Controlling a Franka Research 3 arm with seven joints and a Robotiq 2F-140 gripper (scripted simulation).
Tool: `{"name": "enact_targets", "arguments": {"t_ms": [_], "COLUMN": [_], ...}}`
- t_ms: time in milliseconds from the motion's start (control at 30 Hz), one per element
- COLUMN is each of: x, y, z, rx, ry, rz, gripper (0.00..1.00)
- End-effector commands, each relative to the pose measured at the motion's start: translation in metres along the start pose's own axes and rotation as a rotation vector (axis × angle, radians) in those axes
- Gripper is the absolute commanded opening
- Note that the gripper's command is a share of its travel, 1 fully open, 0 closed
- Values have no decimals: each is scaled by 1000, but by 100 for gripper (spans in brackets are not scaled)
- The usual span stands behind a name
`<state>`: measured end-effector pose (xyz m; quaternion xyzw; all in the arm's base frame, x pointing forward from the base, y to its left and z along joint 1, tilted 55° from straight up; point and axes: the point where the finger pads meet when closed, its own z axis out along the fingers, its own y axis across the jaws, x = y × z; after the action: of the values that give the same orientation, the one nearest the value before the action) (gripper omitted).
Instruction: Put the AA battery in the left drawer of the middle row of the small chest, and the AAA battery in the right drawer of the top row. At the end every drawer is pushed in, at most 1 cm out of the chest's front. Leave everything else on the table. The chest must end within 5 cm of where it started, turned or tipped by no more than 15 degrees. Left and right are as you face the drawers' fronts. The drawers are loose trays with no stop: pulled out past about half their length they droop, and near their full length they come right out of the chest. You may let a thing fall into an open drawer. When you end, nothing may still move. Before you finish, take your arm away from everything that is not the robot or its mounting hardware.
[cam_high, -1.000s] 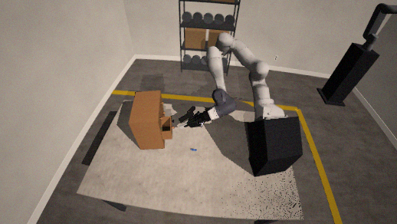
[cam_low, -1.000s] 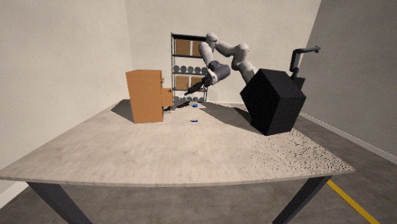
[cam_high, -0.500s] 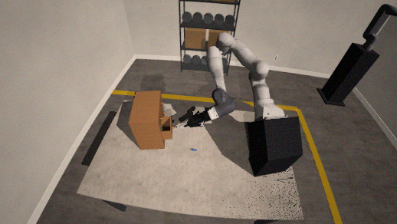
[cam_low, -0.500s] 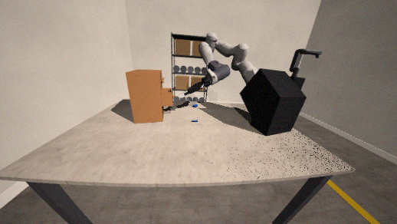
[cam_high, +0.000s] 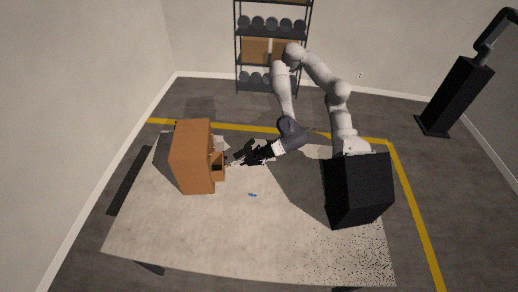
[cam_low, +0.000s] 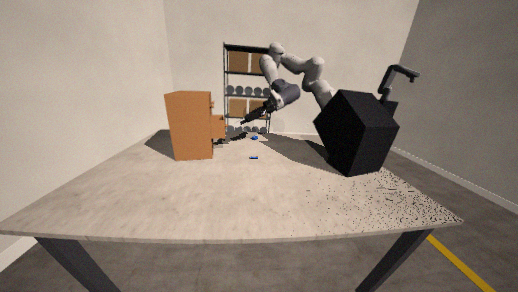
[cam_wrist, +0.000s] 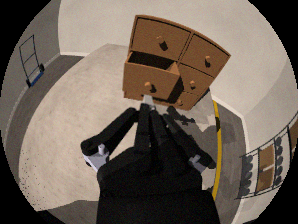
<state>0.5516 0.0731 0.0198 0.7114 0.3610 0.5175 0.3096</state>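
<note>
The small brown chest (cam_high: 192, 155) stands at the table's far left, also seen in the exterior view (cam_low: 189, 125) and the wrist view (cam_wrist: 174, 63). Its left drawer of the middle row (cam_wrist: 150, 79) is pulled partly out (cam_high: 218, 167); the other drawers I see are in. My gripper (cam_high: 233, 161) is shut and empty, its tips (cam_wrist: 148, 102) just in front of that drawer's knob. A small blue battery (cam_high: 252, 195) (cam_low: 254, 157) lies on the table in front of the chest. A second small blue thing (cam_low: 254, 137) lies farther back, below my arm. I cannot tell which one is AA.
A large black box (cam_high: 357, 187) stands on the table's right side, beside my arm's base. A shelf rack (cam_high: 272, 45) stands on the floor behind the table. The chest stands near the table's left edge.
</note>
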Motion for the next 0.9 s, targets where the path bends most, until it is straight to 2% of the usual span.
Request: {"name": "enact_targets", "arguments": {"t_ms": [0, 867], "x": [2, 8], "y": [0, 0], "z": [1, 10], "rx": [1, 0], "ry": [2, 2], "rz": [-3, -3], "gripper": [0, 0]}}
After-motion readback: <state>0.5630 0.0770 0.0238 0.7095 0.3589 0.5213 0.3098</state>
